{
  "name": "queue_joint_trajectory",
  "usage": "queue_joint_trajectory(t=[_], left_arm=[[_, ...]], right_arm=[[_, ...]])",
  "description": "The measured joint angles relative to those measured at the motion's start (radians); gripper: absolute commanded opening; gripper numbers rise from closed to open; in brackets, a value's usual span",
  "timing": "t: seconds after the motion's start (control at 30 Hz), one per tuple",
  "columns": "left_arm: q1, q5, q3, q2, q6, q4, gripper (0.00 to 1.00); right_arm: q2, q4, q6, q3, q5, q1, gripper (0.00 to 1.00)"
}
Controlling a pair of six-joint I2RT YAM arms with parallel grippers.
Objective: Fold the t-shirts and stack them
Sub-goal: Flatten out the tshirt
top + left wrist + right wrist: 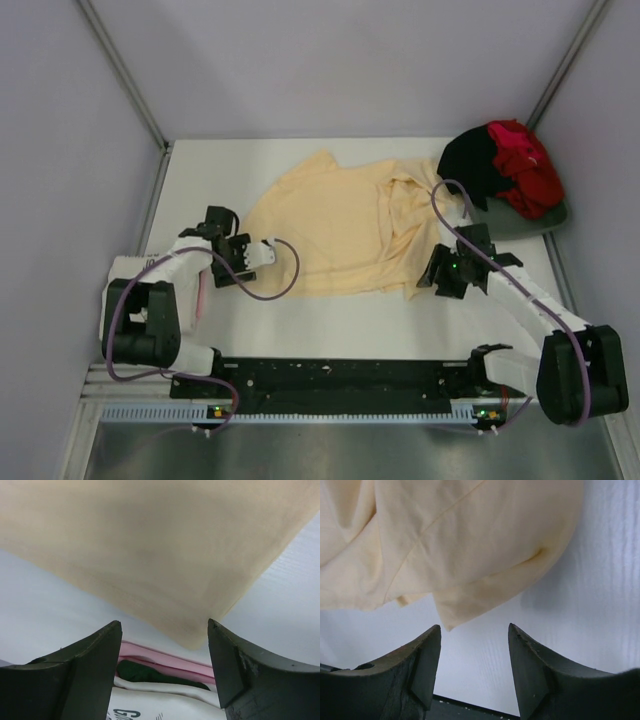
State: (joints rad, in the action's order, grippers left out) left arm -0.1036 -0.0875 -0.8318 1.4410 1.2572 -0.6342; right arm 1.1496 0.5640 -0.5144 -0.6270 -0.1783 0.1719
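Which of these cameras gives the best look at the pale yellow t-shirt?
The top external view. It shows the whole yellow t-shirt spread on the table, rumpled at one side. The left wrist view catches only one flat corner; the right wrist view only a folded, wrinkled edge.

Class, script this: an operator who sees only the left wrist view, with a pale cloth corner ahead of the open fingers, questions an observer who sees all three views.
Operator: What is the right gripper doing with the yellow t-shirt?
Observer: The right gripper is open with nothing between its fingers, just short of the shirt's bunched near right edge.
Operator: Are other shirts out there?
Observer: Yes. A black t-shirt and a red t-shirt lie heaped together at the far right corner of the table.
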Motion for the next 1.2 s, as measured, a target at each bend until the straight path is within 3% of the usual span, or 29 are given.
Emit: queue_joint_trajectory(t=[0.23, 0.33, 0.43, 0.6, 0.73, 0.83, 1.0, 1.2], left_arm=[[-0.002, -0.002, 0.054, 0.008, 0.013, 0.045, 0.7], [-0.002, -0.001, 0.053, 0.015, 0.0, 0.053, 0.6], [-0.003, -0.001, 0.051, 0.023, -0.011, 0.053, 0.41], [-0.003, -0.008, 0.054, 0.028, -0.023, 0.068, 0.3], [-0.003, -0.015, 0.057, 0.028, -0.029, 0.08, 0.19], [-0.003, -0.024, 0.058, 0.03, -0.032, 0.088, 0.0], [-0.003, -0.029, 0.058, 0.035, -0.036, 0.093, 0.0], [-0.003, -0.03, 0.058, 0.034, -0.04, 0.093, 0.0]], right_arm=[[-0.01, -0.136, -0.124, 0.058, -0.102, 0.058, 0.54], [0.023, -0.21, -0.154, 0.093, -0.13, 0.06, 0.52], [0.08, -0.256, -0.178, 0.119, -0.145, 0.06, 0.5], [0.113, -0.305, -0.195, 0.123, -0.169, 0.061, 0.48], [0.104, -0.289, -0.195, 0.122, -0.167, 0.069, 0.49], [0.04, -0.186, -0.177, 0.111, -0.098, 0.111, 0.51], [-0.089, -0.026, -0.153, 0.035, 0.044, 0.183, 0.51], [-0.075, -0.065, -0.197, 0.078, 0.055, 0.222, 0.51]])
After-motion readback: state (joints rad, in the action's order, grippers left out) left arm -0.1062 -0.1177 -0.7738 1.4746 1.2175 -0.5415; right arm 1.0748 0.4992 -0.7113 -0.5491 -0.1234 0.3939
